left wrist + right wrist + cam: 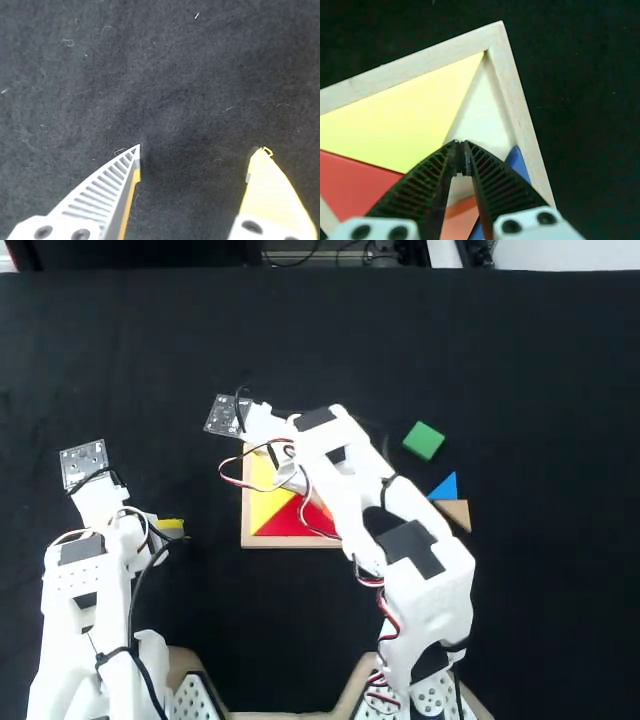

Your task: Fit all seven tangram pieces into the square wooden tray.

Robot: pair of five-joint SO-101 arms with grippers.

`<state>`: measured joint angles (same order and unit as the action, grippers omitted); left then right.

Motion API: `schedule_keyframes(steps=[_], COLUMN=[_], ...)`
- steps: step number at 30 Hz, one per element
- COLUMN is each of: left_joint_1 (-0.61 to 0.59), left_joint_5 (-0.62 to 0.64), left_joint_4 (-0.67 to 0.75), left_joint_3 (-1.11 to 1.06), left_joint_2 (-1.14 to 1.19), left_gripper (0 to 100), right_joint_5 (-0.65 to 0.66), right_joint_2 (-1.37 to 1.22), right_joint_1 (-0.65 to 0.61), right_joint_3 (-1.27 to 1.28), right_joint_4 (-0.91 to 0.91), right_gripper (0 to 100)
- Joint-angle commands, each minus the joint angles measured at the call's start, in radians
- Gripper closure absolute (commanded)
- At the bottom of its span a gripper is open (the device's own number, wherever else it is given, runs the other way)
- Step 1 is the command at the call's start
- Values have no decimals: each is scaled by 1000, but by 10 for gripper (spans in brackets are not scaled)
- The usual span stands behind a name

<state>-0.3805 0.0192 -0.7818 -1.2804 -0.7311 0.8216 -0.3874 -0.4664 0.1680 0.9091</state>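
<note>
Over the square wooden tray (270,542), near the middle of the black cloth table (520,350), the right gripper (461,146) hangs with its two ribbed black fingers pressed tip to tip, and I can see nothing caught between them. The tips sit above a bare pale patch of the tray floor, just inside one corner.

A yellow triangle (395,125) fills the space along one rim up to that corner. A red triangle (350,185) lies flat against one of its short edges. A blue piece (519,165) lies against the neighbouring rim, and beside it there is what looks like an orange piece (460,215), though the fingers hide most of it.

Out on the cloth, to the right of the tray, a green square (424,439) sits by itself. Nearer me a blue triangle (444,487) touches a tan piece (456,513).

The left gripper (200,148) is far over on the left side of the table, well apart from the tray. Its jaws are spread wide over bare cloth with nothing in them.
</note>
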Motion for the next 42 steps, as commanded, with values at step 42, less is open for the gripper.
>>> schedule_keyframes(steps=[42], left_joint_1=[12], left_joint_5=[-14], left_joint_4=[5], left_joint_3=[7], left_joint_2=[-8], left_gripper=[668], right_joint_5=[-8], right_joint_2=[81], right_joint_1=[49], right_joint_3=[-28], right_joint_4=[161], right_gripper=[988])
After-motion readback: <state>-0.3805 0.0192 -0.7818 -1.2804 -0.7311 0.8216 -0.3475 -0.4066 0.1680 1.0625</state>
